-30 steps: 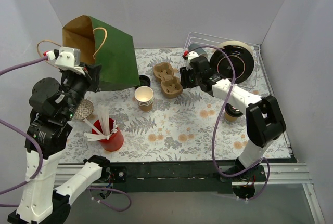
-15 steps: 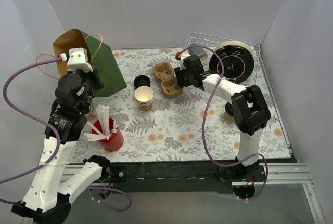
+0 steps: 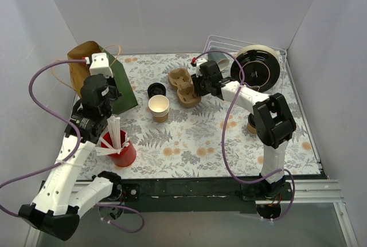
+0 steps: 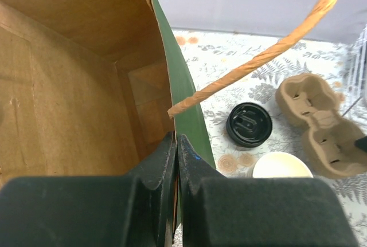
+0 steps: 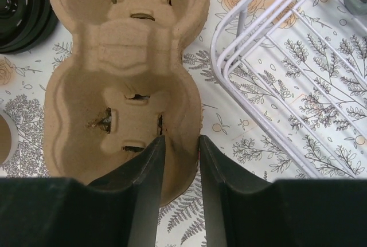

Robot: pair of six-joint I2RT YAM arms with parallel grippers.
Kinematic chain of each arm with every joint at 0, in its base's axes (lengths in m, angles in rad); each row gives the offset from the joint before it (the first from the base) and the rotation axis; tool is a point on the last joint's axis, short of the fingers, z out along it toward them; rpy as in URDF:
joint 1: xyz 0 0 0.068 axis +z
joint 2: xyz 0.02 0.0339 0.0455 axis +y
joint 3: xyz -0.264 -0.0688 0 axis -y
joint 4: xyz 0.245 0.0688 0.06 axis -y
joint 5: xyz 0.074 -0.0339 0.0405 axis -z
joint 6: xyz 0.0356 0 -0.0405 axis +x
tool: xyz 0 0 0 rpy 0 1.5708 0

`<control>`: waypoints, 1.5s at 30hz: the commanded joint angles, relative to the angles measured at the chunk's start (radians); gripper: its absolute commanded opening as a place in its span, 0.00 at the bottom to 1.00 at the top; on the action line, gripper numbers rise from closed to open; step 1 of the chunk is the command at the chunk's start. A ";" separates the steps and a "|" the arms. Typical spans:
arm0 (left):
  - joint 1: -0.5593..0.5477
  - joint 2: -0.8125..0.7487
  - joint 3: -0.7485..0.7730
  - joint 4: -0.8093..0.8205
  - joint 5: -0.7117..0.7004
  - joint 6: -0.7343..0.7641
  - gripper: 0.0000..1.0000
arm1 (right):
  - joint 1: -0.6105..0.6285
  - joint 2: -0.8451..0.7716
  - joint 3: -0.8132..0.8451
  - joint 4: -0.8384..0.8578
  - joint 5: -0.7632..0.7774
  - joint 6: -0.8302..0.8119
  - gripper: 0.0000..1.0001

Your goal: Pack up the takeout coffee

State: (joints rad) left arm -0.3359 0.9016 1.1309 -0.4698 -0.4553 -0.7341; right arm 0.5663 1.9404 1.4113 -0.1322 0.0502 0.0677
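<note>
An open tan paper cup (image 3: 159,108), white inside, stands mid-table, its black lid (image 3: 156,90) lying just behind it. Both show in the left wrist view: cup (image 4: 282,165), lid (image 4: 249,124). A second tan cup (image 3: 250,126) is mostly hidden behind my right arm. A brown pulp cup carrier (image 3: 183,86) lies right of the lid. My right gripper (image 5: 180,144) is part open astride the carrier's (image 5: 120,86) near rim, one finger inside a well. My left gripper (image 4: 176,144) is shut on the top edge of a green-and-kraft paper bag (image 3: 92,69), open towards the camera (image 4: 69,86).
A red cup of white sticks (image 3: 117,146) stands at the front left below my left arm. A white wire rack (image 3: 269,52) with a black plate (image 3: 258,69) and a grey-blue mug (image 3: 218,58) is at the back right; rack wires (image 5: 275,75) run beside the carrier.
My left arm has brought the bag down, and it now stands near the left wall. My right gripper has moved slightly left onto the carrier's rim.
</note>
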 commanded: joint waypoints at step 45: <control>0.001 0.212 -0.031 0.010 -0.042 -0.028 0.09 | 0.018 0.015 0.097 -0.026 0.005 -0.028 0.19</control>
State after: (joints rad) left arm -0.3359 1.1313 1.0889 -0.4686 -0.4904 -0.7563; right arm 0.5747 1.9850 1.4796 -0.1730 0.0532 0.0513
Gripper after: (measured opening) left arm 0.087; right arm 0.285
